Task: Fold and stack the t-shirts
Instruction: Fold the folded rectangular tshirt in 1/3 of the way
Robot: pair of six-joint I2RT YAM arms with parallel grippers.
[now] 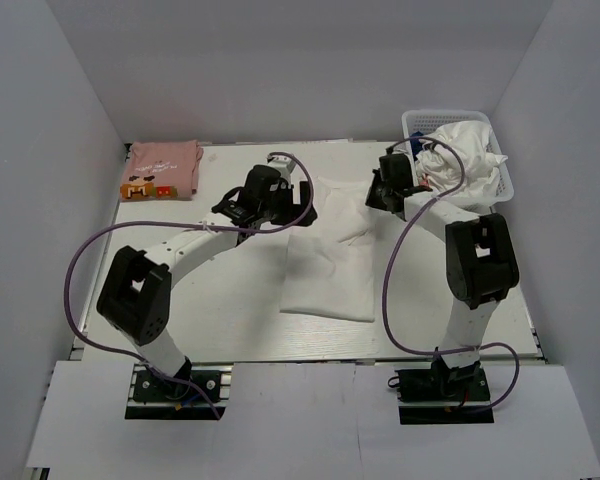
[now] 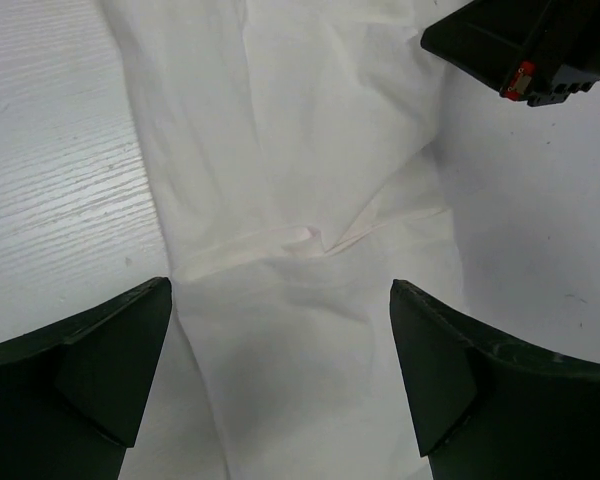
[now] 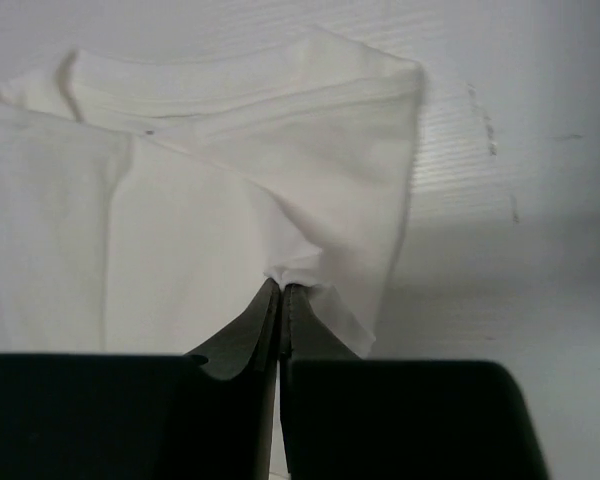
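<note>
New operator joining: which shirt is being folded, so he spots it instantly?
On the table, look at the middle. The white tee lies flat there, unlike the folded pink tee far left and the crumpled cloth in the basket.

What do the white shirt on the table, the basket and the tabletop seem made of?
The white t-shirt: soft matte knit, likely cotton; it creases and shows stitched hems. The basket: white plastic, judging by its moulded mesh. The table: white, faint wood grain, possibly laminate.
</note>
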